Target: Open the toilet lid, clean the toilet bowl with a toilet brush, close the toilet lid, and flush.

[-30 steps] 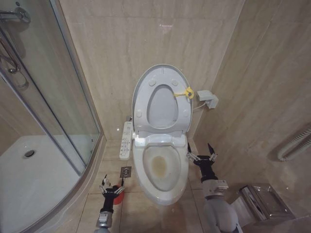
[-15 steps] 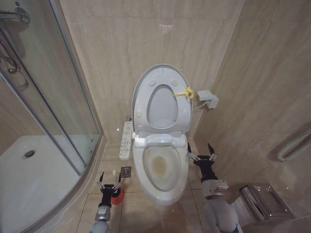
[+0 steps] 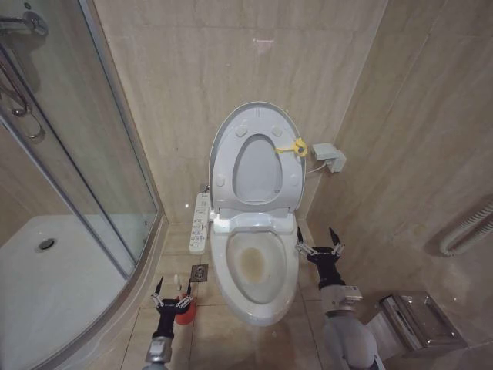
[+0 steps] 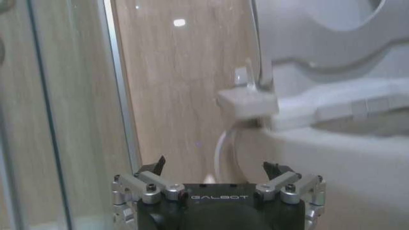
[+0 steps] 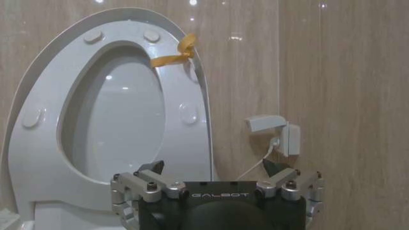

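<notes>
From the head view: the toilet lid [image 3: 222, 146] stands raised against the wall, seat up with it, yellow tag at its rim; the toilet bowl [image 3: 255, 271] lies open and stained.
Left gripper [image 3: 171, 296]: fingers spread and empty, low over the floor beside the pedestal, straddling the toilet brush [image 3: 184, 303], whose red holder sits just under it.
Right gripper [image 3: 320, 250]: fingers splayed, holding nothing, parked beside the bowl's right rim.
Step, as I judge it: lid opening is done; the brush stands let go in its holder, and the left hand is backing away. Next calls for drawing the open left hand clear to the left, leaving the brush there.
Room: shower glass [image 3: 92, 146] close on the left, bowl close on the right; a narrow floor strip.
Left wrist view: spread fingertips, button panel [image 4: 248, 102] ahead, bowl wall alongside.
Right wrist view: open fingertips before the raised lid, wall socket [image 5: 278, 132] nearby.
</notes>
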Robot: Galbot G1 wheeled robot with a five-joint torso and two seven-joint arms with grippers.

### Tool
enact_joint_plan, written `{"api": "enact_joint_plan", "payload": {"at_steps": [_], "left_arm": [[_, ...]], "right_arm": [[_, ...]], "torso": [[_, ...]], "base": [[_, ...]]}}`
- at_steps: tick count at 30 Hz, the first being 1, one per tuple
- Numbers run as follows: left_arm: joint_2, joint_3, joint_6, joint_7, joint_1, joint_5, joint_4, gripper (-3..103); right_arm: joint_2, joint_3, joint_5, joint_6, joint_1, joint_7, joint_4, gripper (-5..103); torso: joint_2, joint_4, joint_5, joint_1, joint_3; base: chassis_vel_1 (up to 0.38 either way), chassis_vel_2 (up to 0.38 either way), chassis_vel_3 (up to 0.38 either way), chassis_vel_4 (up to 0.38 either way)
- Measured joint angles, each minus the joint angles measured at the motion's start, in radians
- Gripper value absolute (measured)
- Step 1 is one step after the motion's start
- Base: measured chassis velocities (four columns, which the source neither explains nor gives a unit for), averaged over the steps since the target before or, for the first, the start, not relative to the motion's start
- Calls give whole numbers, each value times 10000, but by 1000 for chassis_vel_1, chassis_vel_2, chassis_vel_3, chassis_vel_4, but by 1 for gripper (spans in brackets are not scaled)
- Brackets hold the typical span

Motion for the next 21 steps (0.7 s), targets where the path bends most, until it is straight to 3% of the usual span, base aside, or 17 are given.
{"api": "enact_joint_plan", "payload": {"at_steps": [4, 5, 10, 11, 14, 21], "left_arm": [[541, -327, 701, -193, 1098, -7, -2472, 100], [541, -327, 701, -193, 1098, -7, -2472, 100], [1049, -1011, 1846, -276, 2210, -58, -5700, 100], [1049, -1011, 1846, -276, 2210, -58, -5700, 100], [1129, -1477, 2309, -104, 2730, -265, -7142, 100], [643, -2664, 2918, 333, 2960, -1148, -8193, 100]], "right_arm": [[0, -2, 0, 0, 0, -2, 0, 100], [0, -2, 0, 0, 0, -2, 0, 100], [0, -2, 0, 0, -1, -2, 0, 100], [0, -2, 0, 0, -1, -2, 0, 100], [1, -2, 0, 0, 0, -1, 0, 100], [0, -2, 0, 0, -1, -1, 0, 100]], "torso": [[0, -3, 0, 0, 0], [0, -3, 0, 0, 0], [0, -3, -1, 0, 0], [0, -3, -1, 0, 0], [0, -3, 0, 0, 0], [0, -5, -1, 1, 0]], "base": [[0, 0, 0, 0], [0, 0, 0, 0], [0, 0, 0, 0], [0, 0, 0, 0], [0, 0, 0, 0], [0, 0, 0, 0]]}}
